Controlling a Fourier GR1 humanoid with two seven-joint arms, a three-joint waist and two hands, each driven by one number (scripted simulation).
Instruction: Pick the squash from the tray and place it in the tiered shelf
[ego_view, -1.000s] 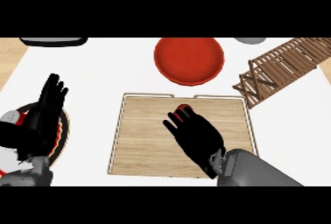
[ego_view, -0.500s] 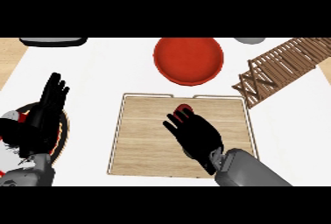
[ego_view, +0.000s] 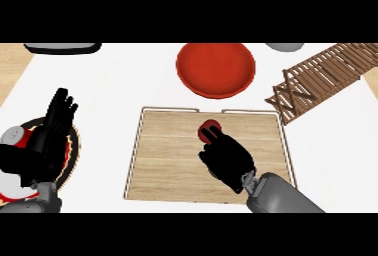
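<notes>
Your right hand (ego_view: 227, 159) covers the small red squash (ego_view: 207, 131) on the light wooden tray (ego_view: 166, 165); whether its fingers have clenched on it you cannot tell. Lift and transfer to the brown slatted tiered shelf (ego_view: 317, 79) remain.

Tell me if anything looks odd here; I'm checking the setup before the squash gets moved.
Nothing looks spilled or damaged. The red squash lies on the wooden tray, partly hidden under the right hand. The wooden tiered shelf looks slanted at upper right, likely just the steep viewpoint. The left hand rests open at the left.
</notes>
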